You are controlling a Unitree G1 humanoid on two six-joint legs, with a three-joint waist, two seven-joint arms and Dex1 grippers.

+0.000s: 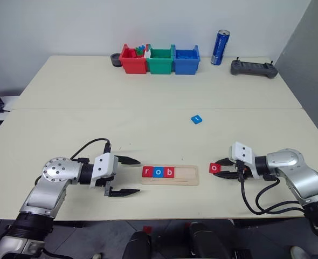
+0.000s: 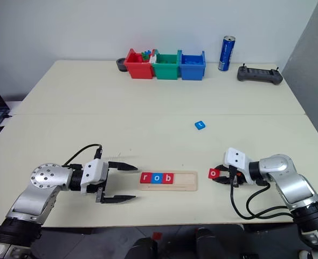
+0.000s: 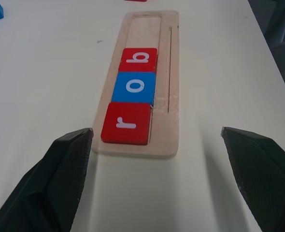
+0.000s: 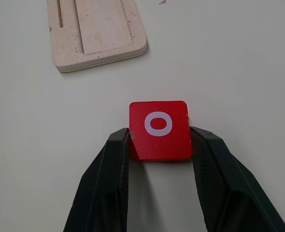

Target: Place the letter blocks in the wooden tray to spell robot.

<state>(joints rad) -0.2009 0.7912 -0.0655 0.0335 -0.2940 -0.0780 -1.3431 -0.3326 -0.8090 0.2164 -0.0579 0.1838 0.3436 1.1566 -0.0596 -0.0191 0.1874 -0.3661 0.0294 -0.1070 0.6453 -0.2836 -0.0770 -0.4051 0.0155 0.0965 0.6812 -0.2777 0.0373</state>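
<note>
The letter on the loose blue tile (image 1: pixel 196 119) is too small to read. The contents of the red bin (image 1: pixel 132 60) are partly hidden by its wall; the green bin (image 1: pixel 161 60) and blue bin (image 1: pixel 186 60) stand beside it at the far edge of the table (image 1: pixel 94 97), with a can (image 1: pixel 220 47) and a controller (image 1: pixel 253 68) further right. In the left wrist view the tray's far end is in view.

The tray (image 1: pixel 183 175) lies near the front edge, between the two grippers. Its left part holds three tiles in a row, touching: red r (image 3: pixel 126 123), blue o (image 3: pixel 134 87), red b (image 3: pixel 138 59). The right part of the groove is bare.

The left gripper (image 1: pixel 128 176) points right toward the tray's left end, slightly downward, jaws wide apart, touching nothing.

The right gripper (image 1: pixel 222 168) points left, tilted down to the table. Its fingers (image 4: pixel 114 159) press both sides of the red o tile (image 4: pixel 158 129), which lies flat on the table just right of the tray, apart from it.
</note>
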